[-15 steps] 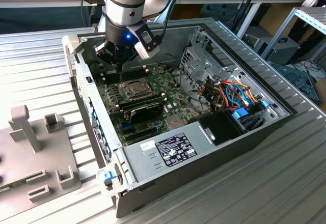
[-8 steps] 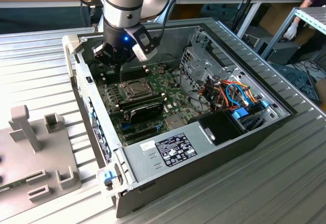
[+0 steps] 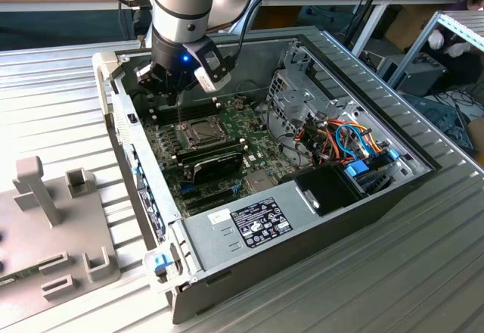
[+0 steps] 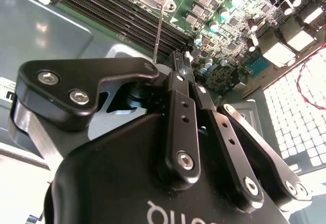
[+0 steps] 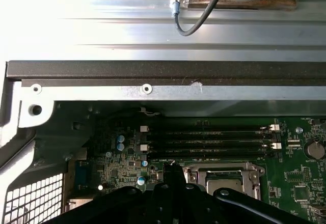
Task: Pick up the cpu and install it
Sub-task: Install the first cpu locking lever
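The main risk here is a knock — the gripper (image 3: 175, 91) hangs low inside the open computer case (image 3: 318, 197), just above the memory slots (image 5: 209, 137) and beside the CPU socket (image 3: 198, 130), so any sideways drift could bring its fingers against the thin socket lever (image 4: 158, 30) or the hinged metal frame (image 5: 224, 175). A tilted descent could also press on the chip unevenly and harm the contacts underneath; that is a judgement, not something visible.

In both wrist views the fingers (image 4: 181, 89) look drawn together with nothing between them — the jaws are closed and empty as far as I can see. They touch nothing; the board lies a little below the tips.

The cpu (image 5: 227, 184), a dull silvery square, appears to sit already inside the socket frame, just beside the fingertips in the first wrist view. In the exterior view it shows as a pale square at the socket's middle. Whether the frame is latched down I cannot tell.
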You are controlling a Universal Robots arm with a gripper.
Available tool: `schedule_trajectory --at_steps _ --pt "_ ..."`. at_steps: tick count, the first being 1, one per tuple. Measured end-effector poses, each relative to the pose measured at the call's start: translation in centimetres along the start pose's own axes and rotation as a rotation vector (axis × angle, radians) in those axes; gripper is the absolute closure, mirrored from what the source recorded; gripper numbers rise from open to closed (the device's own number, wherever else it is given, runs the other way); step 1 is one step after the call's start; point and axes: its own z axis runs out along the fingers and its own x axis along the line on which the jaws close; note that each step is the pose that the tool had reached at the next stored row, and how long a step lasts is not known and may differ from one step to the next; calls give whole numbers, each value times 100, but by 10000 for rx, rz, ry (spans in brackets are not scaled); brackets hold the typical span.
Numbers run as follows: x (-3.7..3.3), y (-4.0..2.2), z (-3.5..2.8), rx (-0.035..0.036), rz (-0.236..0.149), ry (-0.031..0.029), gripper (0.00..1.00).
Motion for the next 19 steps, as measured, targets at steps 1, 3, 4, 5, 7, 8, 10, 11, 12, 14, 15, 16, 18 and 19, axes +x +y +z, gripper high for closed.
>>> schedule_trajectory --at_steps 1,3,4,5,7,8,10,11,12,14,15,16,18,19 --pt "0 0 1 -1 -1 0 89" --pt "1 -3 11 -1 -2 -1 89" --pt "1 -4 20 -2 -1 0 89" --pt "2 -6 27 -19 2 1 89" --pt "1 -8 35 -97 2 2 89" --pt "2 -8 37 -135 5 1 89" --pt "1 -8 37 -146 5 1 89" --pt "1 -8 38 -147 4 1 89" --pt "0 -9 38 -149 3 2 89" --pt "-12 -10 43 -159 4 4 89" --pt "-13 -10 46 -182 4 3 89" --pt "-13 -11 50 -272 7 3 89" --pt "-13 -12 56 -375 11 3 89" --pt "-13 -12 59 -391 11 3 89"
